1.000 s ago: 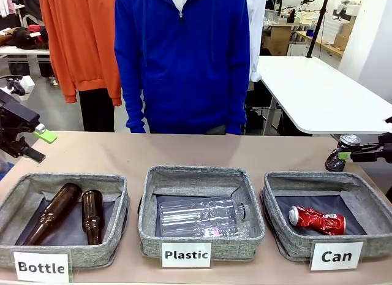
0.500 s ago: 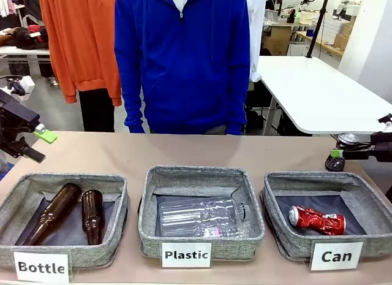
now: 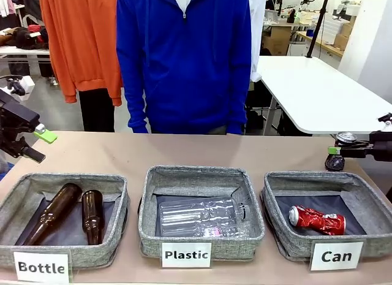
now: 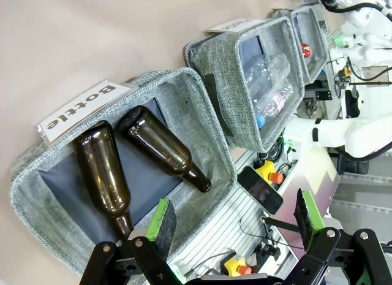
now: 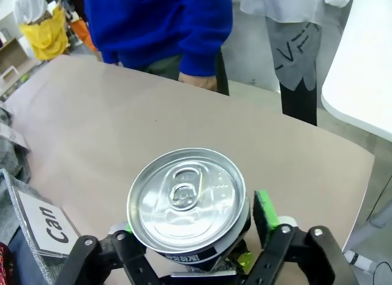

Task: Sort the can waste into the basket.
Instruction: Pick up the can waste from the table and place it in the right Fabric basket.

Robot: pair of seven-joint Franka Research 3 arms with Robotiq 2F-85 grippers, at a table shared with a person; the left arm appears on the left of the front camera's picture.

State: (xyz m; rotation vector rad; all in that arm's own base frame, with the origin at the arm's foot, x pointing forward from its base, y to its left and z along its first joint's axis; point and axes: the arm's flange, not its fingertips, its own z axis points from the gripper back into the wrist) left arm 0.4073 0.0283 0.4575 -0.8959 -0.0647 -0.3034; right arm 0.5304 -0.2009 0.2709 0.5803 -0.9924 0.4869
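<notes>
A dark can [image 5: 187, 205] with a silver top stands upright between the fingers of my right gripper [image 5: 195, 227], which is shut on it. In the front view that dark can [image 3: 335, 161] and the right gripper [image 3: 340, 151] are at the table's far right, just behind the grey basket [image 3: 318, 178] labelled "Can". A crushed red can [image 3: 316, 220] lies inside that basket. My left gripper [image 4: 236, 220] hangs open and holds nothing, above the "Bottle" bin; in the front view the left gripper [image 3: 38, 138] is at the left edge.
The "Bottle" bin [image 3: 64, 178] holds two brown glass bottles [image 3: 92, 214]. In the middle, the "Plastic" bin [image 3: 196, 173] holds a clear plastic bottle [image 3: 199, 216]. A person in a blue top [image 3: 184, 58] stands at the far side. Bare table lies behind the bins.
The right gripper's fingers have come together on the dark can and the arm has drawn slightly to the left. The left arm has not moved.
</notes>
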